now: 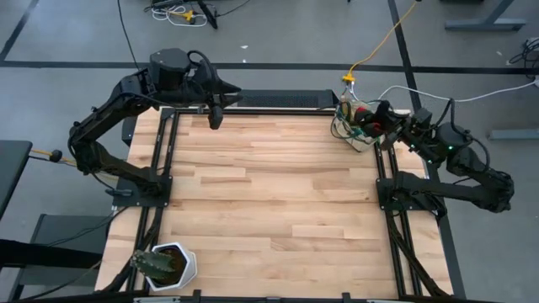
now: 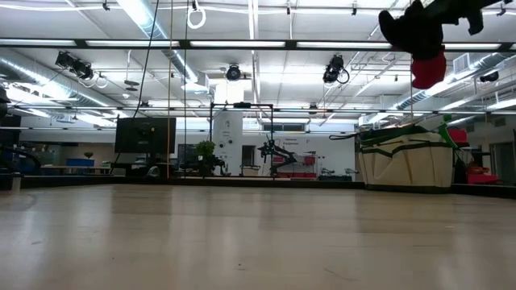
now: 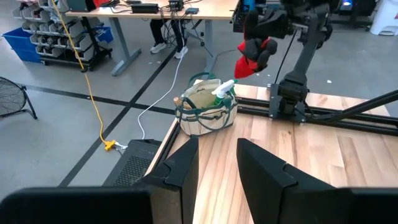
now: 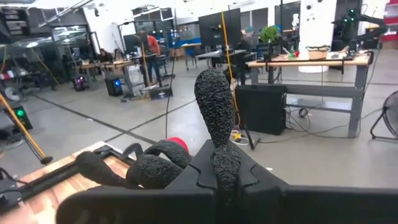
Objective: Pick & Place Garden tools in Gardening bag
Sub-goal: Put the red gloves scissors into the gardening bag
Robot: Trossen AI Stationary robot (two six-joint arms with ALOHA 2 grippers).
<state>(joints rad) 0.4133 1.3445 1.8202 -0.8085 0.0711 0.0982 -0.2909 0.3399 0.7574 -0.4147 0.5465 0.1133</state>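
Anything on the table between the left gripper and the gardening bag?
No. In the high view, only bare wood lies between the left gripper and the gardening bag.

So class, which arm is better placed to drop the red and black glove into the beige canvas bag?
Right: its tool holds the red and black glove above the beige canvas bag; the left tool waits apart.

This is a large open robotics lab or workshop. Exposed ducts [image 2: 48, 68] and strip lights [image 2: 145, 16] run under a high ceiling, and the floor [image 1: 278, 50] is grey concrete with trailing cables [image 1: 383, 38]. Workbenches [image 4: 311, 62] carry equipment, blue parts bins [image 3: 46, 40] stand nearby, and a monitor [image 2: 145, 134] stands farther back.
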